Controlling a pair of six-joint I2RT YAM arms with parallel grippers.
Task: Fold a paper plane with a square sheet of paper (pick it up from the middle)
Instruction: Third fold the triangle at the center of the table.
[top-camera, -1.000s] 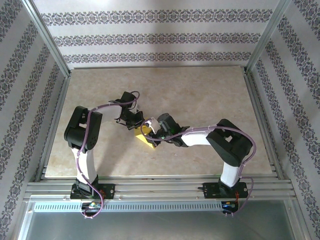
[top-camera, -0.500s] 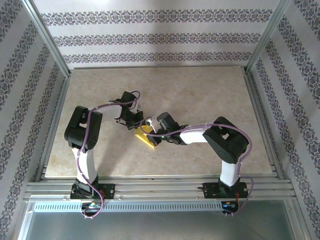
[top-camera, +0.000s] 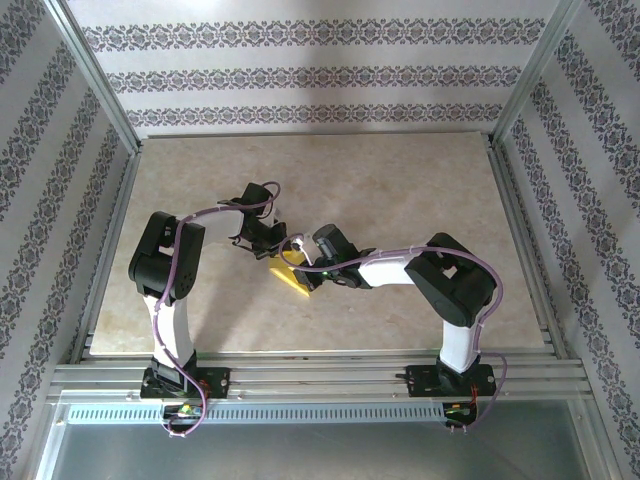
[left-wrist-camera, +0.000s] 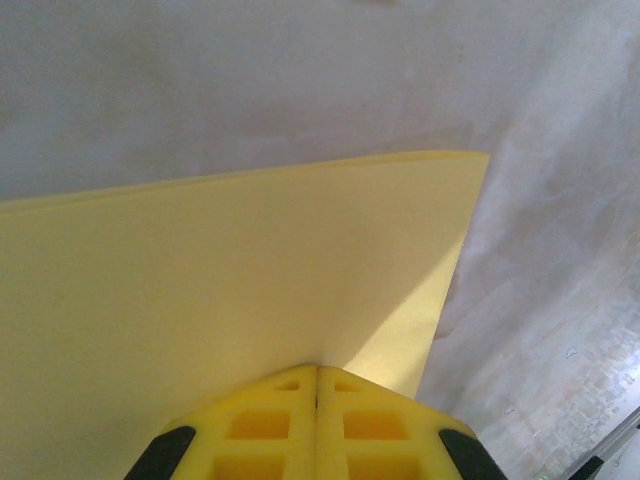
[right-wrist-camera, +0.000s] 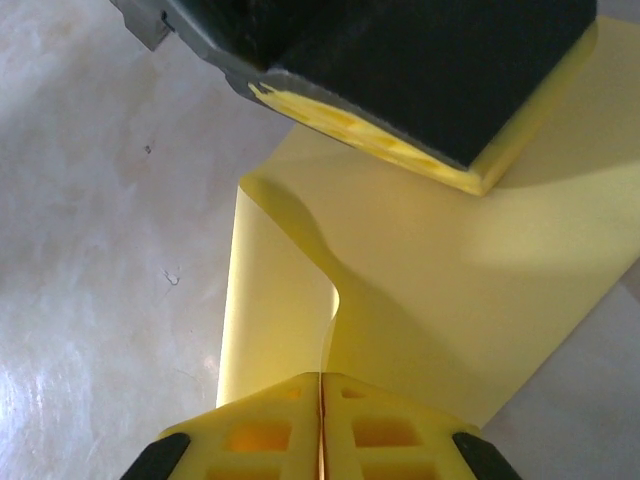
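Square sheet of paper (top-camera: 289, 279) (creased) | spans left tool (left-wrist-camera: 317, 372), right tool (right-wrist-camera: 322, 378) | both pinching it

Lab test cell: aluminium frame (top-camera: 320, 375), wallpapered panels (top-camera: 310, 75), marble-look tabletop (top-camera: 400, 190).

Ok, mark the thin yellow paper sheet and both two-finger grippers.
thin yellow paper sheet (left-wrist-camera: 230, 290): left wrist view, flat middle.
left gripper (left-wrist-camera: 317, 372): left wrist view, between shut fingertips.
right gripper (right-wrist-camera: 321, 380): right wrist view, between shut fingertips.
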